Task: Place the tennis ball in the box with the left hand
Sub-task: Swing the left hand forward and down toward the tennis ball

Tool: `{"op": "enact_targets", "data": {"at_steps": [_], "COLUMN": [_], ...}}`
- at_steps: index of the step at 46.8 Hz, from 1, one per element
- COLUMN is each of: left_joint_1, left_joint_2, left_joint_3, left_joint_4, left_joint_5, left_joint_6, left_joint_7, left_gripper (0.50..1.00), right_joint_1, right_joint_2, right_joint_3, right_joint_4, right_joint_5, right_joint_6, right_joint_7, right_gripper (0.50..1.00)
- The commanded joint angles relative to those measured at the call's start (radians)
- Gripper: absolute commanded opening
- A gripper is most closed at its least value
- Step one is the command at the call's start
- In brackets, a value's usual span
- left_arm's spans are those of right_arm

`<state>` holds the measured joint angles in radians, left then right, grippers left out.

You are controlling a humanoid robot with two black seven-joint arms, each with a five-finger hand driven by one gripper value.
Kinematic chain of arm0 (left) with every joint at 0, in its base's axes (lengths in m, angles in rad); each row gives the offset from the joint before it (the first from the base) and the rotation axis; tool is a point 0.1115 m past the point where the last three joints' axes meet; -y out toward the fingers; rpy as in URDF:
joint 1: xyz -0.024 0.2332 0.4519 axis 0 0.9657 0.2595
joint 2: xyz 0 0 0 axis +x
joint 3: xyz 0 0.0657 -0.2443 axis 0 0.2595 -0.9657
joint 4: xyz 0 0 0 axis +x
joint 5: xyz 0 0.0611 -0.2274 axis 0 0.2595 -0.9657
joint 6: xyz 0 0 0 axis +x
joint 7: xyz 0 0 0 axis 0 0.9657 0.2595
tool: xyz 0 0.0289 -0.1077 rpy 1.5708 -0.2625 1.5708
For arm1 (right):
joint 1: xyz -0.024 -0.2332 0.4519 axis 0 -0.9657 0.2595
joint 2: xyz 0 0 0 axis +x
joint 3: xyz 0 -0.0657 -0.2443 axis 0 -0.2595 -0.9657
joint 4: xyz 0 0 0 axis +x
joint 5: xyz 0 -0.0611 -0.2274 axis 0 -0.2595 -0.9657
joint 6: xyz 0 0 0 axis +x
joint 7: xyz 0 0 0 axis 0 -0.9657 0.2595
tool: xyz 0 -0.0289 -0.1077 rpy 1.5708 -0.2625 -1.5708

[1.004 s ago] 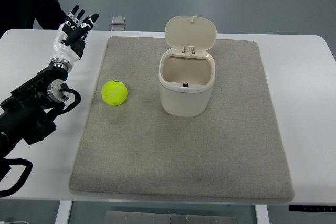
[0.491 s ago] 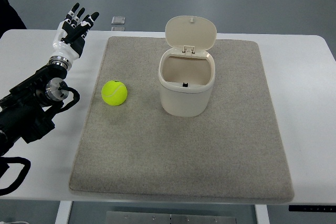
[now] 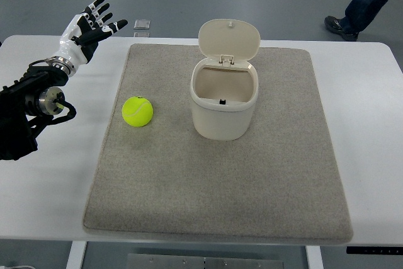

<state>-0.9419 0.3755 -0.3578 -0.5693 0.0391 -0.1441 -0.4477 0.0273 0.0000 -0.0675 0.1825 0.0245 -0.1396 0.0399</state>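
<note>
Left hand [image 3: 88, 24] hovers at the far left corner of the table [image 3: 371, 105], fingers spread and holding nothing, well apart from the tennis ball [image 3: 137, 111]. That ball lies on the left part of the grey mat [image 3: 220, 193], near the box [image 3: 224, 99], which stands to its right with the lid flipped up and the inside bare. For a clean grasp, the palm should probably come down over the ball's top before the fingers close, so it cannot roll.
</note>
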Motion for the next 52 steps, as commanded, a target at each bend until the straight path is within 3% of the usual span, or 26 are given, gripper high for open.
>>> {"op": "enact_targets", "data": {"at_steps": [1, 7, 22, 30, 42, 52], "left_joint_1": [-0.018, -0.049, -0.061, -0.083, -0.153, -0.221], "left_joint_2": [0.059, 0.112, 0.128, 0.169, 0.287, 0.313], "left_joint_3": [0.069, 0.161, 0.264, 0.27, 0.332, 0.424], "left_joint_4": [-0.092, -0.193, -0.216, -0.242, -0.372, -0.412], "left_joint_5": [-0.001, 0.001, 0.047, 0.149, 0.307, 0.487], "left_joint_6": [0.0, 0.003, 0.004, 0.004, -0.002, -0.002], "left_joint_7": [0.001, 0.001, 0.0, 0.0, 0.0, 0.0], "left_gripper": [0.99, 0.99, 0.99, 0.99, 0.99, 0.99], "right_joint_1": [0.0, 0.0, 0.0, 0.0, 0.0, 0.0], "right_joint_2": [0.0, 0.0, 0.0, 0.0, 0.0, 0.0], "right_joint_3": [0.0, 0.0, 0.0, 0.0, 0.0, 0.0], "right_joint_4": [0.0, 0.0, 0.0, 0.0, 0.0, 0.0], "right_joint_5": [0.0, 0.0, 0.0, 0.0, 0.0, 0.0], "right_joint_6": [0.0, 0.0, 0.0, 0.0, 0.0, 0.0], "right_joint_7": [0.0, 0.0, 0.0, 0.0, 0.0, 0.0], "right_gripper": [0.901, 0.901, 0.901, 0.901, 0.901, 0.901]}}
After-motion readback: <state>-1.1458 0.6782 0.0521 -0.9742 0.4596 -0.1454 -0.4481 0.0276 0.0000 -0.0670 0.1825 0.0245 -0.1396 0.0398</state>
